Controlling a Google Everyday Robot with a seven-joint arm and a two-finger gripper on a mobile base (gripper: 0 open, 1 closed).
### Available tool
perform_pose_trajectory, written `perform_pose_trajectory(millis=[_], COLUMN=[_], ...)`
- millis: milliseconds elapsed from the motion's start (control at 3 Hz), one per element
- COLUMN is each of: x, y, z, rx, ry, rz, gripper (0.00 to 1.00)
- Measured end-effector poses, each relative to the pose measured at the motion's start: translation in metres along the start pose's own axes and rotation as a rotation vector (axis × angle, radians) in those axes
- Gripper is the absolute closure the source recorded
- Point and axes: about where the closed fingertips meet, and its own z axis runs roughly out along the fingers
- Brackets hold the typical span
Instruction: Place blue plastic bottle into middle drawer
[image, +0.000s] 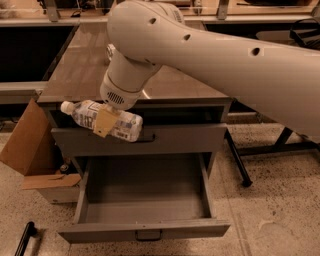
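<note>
The gripper (107, 121), jaws clamped on the bottle (127, 127), holds it sideways at the bench (82, 65) edge, above the open drawer (145, 229).

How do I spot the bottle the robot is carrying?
Find the grey cabinet with its open middle drawer. Above that drawer, the robot's tool grips the blue plastic bottle sideways. It is clear, with a white cap and pale label.

Plastic bottle (126, 127) in jaws; matt metal drawer (100, 232)
</note>
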Motion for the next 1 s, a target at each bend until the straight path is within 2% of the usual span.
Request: perform_pose_trajectory(millis=[333, 667, 1000], x=[0.015, 0.052, 0.1], y=[0.001, 0.01, 0.023], z=[0.015, 0.043, 0.072], rx=[-0.011, -0.061, -0.107], ry=[0.025, 0.045, 0.052], rz=[-0.015, -0.015, 0.037], gripper=[1.0, 1.0, 1.0])
